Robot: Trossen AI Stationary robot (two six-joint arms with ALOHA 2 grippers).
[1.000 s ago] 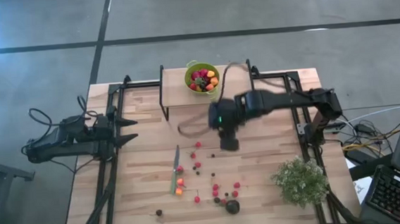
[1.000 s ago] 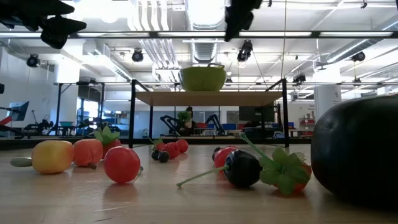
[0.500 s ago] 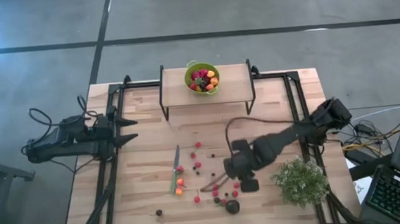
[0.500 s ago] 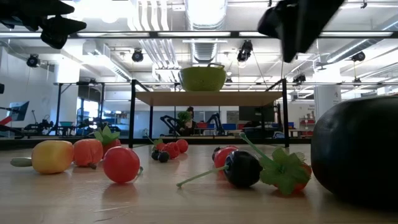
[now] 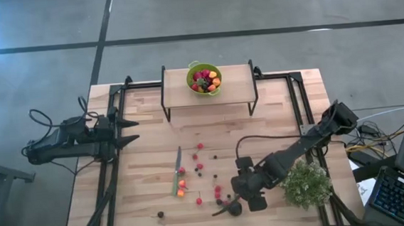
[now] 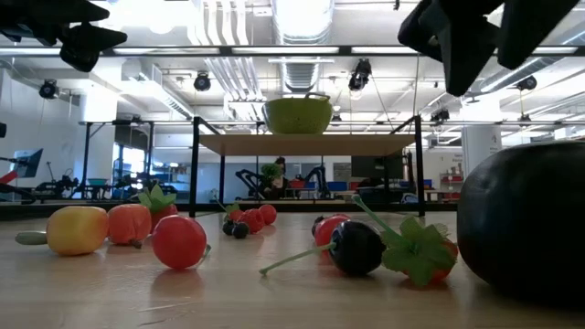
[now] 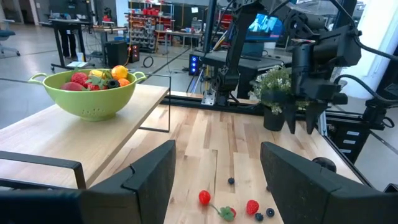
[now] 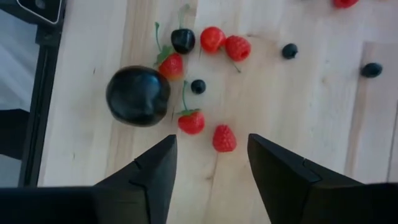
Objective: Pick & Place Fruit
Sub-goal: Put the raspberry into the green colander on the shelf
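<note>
Small fruit lies loose on the wooden table (image 5: pixel 147 142): red berries (image 5: pixel 199 166), an orange piece (image 5: pixel 181 193), a small dark one (image 5: pixel 161 215) and a bigger dark round fruit (image 5: pixel 235 209). My right gripper (image 5: pixel 249 195) hovers open above the near cluster, pointing steeply down. In its wrist view the gripper (image 8: pixel 211 168) stands over a red raspberry (image 8: pixel 224 138) and a strawberry (image 8: pixel 191 122), with the dark round fruit (image 8: pixel 138 96) beside them. A green bowl (image 5: pixel 204 79) holding fruit stands on the raised shelf. My left gripper (image 5: pixel 126 131) waits open at the table's left.
A slim green-handled knife (image 5: pixel 177 172) lies left of the berries. A bushy pale-green plant (image 5: pixel 304 183) stands close to the right arm on its right. The black-legged shelf (image 5: pixel 236 89) spans the far middle, and black rails (image 5: pixel 111 183) run along both table sides.
My right gripper has swung from just in front of the shelf toward the table's near edge and a little right, sinking as it went. It now hangs over the near fruit cluster. The fruit has not moved.
</note>
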